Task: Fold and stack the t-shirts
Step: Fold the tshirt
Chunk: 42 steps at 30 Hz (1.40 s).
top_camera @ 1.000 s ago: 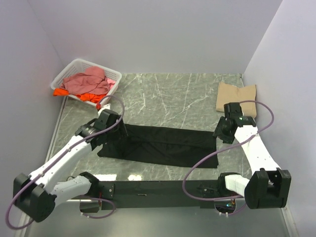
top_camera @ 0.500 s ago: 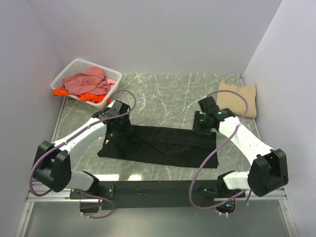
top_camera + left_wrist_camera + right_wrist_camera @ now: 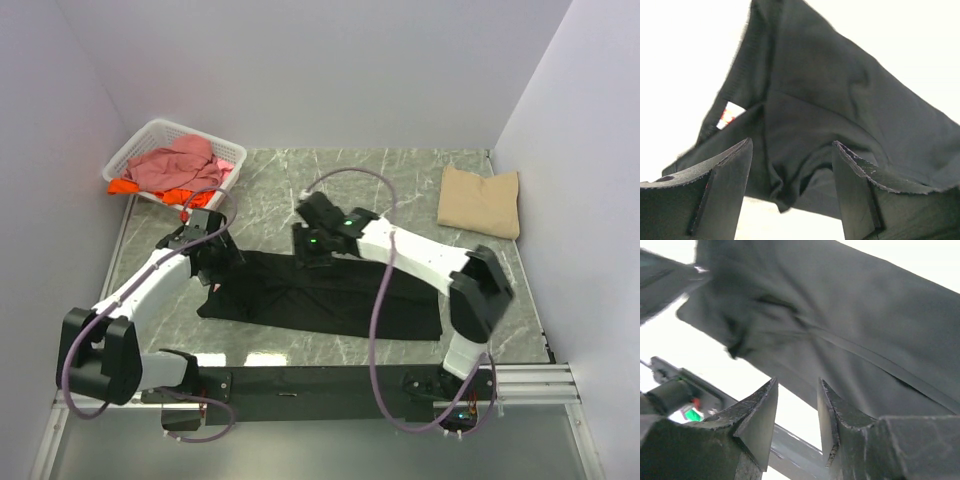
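A black t-shirt (image 3: 350, 300) lies folded into a long band across the table's middle. My left gripper (image 3: 220, 268) is at its left end, jaws open, with a bunched fold of black cloth (image 3: 830, 100) lying between and beyond the fingers (image 3: 730, 170); a small neck label (image 3: 727, 114) shows. Over the band's far edge near the middle, my right gripper (image 3: 308, 258) stands open, and bare table and the base rail show in its narrow gap (image 3: 797, 385), the black cloth (image 3: 850, 315) just beyond. A folded tan t-shirt (image 3: 480, 200) rests at the back right.
A white lattice basket (image 3: 140, 150) at the back left holds crumpled pink (image 3: 180, 162) and orange (image 3: 185, 195) t-shirts. The black base rail (image 3: 300, 380) runs along the near edge. Walls close in on the left, back and right.
The right arm has swung left from the shirt's right end to its middle, its jaws narrowing. The left gripper shifted slightly left at the shirt's left end. The black shirt has stayed put.
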Motion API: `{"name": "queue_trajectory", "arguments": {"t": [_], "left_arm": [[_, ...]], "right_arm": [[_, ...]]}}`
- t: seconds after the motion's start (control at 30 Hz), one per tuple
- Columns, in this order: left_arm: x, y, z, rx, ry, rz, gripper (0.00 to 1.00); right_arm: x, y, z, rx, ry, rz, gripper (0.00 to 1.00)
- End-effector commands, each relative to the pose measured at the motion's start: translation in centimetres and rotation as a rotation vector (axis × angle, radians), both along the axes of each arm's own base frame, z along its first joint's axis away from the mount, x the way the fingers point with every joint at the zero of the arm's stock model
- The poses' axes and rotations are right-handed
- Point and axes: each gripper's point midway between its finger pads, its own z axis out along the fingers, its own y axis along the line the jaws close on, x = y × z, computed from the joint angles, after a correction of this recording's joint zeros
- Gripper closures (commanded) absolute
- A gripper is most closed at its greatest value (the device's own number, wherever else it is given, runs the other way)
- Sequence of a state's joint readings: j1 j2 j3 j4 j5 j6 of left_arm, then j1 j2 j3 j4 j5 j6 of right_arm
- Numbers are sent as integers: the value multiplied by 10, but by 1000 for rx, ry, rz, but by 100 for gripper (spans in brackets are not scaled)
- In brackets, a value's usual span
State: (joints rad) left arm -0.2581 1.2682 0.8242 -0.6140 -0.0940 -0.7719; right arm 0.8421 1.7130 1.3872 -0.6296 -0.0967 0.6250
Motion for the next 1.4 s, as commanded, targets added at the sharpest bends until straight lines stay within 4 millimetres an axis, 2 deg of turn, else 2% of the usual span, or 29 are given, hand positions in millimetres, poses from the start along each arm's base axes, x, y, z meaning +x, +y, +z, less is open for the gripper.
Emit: {"name": "queue_trajectory", "arguments": {"t": [0.0,0.1,0.13,0.17,0.23,0.47,0.63,0.83,1.1,1.37], "left_arm": [[18,-5,-2,-71,-36,10,30],[41,-9,3,-83,-56,-4,32],[48,-10,0,-80,-52,-6,32],[59,-12,8,-84,-78,-8,33],[71,-14,9,-86,-93,-10,32],[94,-26,-21,-121,-29,-27,35],[97,-28,-37,-133,3,-27,36],[99,-28,-44,-126,19,-33,38],[101,-29,-45,-128,21,-38,39],[100,-30,-46,-133,25,-37,39]], "right_arm": [[0,51,18,71,-39,58,56],[-7,72,4,46,-29,98,57],[-5,77,5,46,-38,99,57],[-7,80,-4,32,-27,107,57],[-9,87,-8,33,-23,115,57],[-8,90,-34,-26,-25,116,57],[-3,95,-44,-53,-31,124,57],[1,97,-53,-75,-26,132,57],[0,94,-69,-112,-11,137,57],[6,100,-81,-133,-19,142,57]]}}
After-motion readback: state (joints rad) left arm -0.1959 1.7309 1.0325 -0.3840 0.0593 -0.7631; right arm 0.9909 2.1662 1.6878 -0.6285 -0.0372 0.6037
